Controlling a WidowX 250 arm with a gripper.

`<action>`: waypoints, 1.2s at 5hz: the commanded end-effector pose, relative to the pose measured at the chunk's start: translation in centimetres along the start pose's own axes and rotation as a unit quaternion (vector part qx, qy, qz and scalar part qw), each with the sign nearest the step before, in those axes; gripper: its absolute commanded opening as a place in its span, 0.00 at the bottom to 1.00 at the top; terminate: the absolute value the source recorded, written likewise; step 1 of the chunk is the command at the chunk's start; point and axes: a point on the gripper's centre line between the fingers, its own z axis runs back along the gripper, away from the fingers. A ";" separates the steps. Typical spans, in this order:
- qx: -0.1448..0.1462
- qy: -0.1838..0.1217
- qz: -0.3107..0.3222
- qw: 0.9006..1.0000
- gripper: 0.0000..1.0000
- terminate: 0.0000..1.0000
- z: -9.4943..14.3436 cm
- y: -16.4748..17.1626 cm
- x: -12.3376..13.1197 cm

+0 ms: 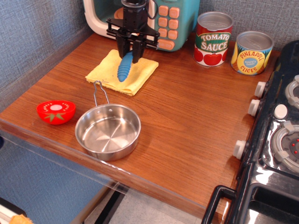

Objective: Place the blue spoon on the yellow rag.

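The yellow rag (112, 74) lies flat at the back left of the wooden counter. My black gripper (129, 52) hangs over its middle, shut on the upper end of the blue spoon (124, 68). The ribbed blue handle points down and its lower end is at or just above the cloth; I cannot tell whether it touches. The spoon's silver head is hidden between my fingers.
A steel pan (108, 131) with a thin wire handle sits in front of the rag. A red tomato half (56, 111) lies at the left edge. A toy microwave (163, 18) stands behind the gripper. Two cans (213, 38) stand at the back right. A stove (280, 140) is at right.
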 end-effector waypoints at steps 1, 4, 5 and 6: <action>0.028 0.006 -0.007 1.000 0.00 0.00 1.2 2.0 -0.2; -0.026 -0.050 -0.070 0.996 1.00 0.00 4.0 -0.1 -2.3; -0.058 -0.065 -0.100 0.991 1.00 0.00 5.2 -1.4 -3.6; -0.070 -0.063 -0.110 0.990 1.00 0.00 5.2 -1.8 -4.1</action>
